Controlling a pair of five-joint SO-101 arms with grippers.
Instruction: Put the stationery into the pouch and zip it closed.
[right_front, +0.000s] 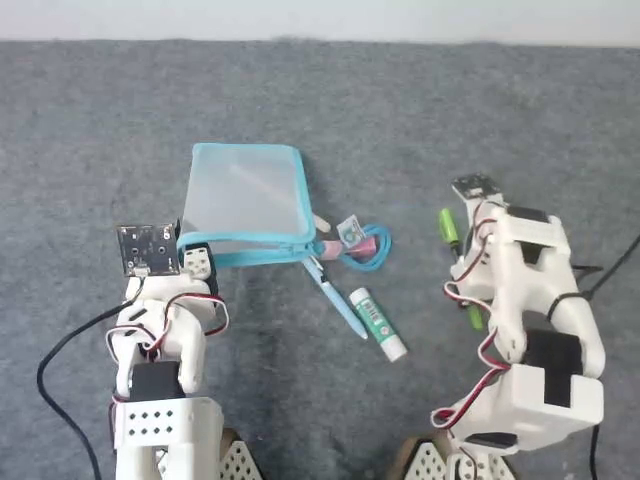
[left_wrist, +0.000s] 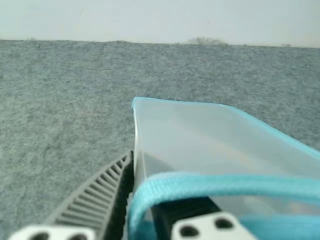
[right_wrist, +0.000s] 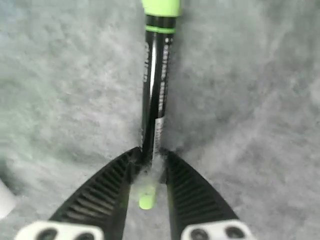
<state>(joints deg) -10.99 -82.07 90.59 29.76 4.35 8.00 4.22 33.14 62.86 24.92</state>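
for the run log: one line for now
left end effector: holds pouch | right end effector: holds green marker | glue stick, blue pen: loose

Pouch (right_front: 245, 200): translucent, blue-edged, held up left of centre, zip mouth gaping along its near edge. Blue pen (right_front: 338, 297) lies diagonally off the pouch's near right corner. White, green-labelled glue stick (right_front: 378, 323) lies just right of the pen. Black marker (right_front: 449, 228) with green cap is held in the right gripper.

One pouch (right_front: 245, 200) is counted. One blue pen (right_front: 335, 298), one glue stick (right_front: 378, 322) and one green marker (right_front: 449, 226) are recorded. One small pink item (right_front: 362, 245) and one teal cord loop (right_front: 380, 256) are noted. Two grippers are counted: the left gripper (right_front: 193, 258) and the right gripper (right_wrist: 149, 165).
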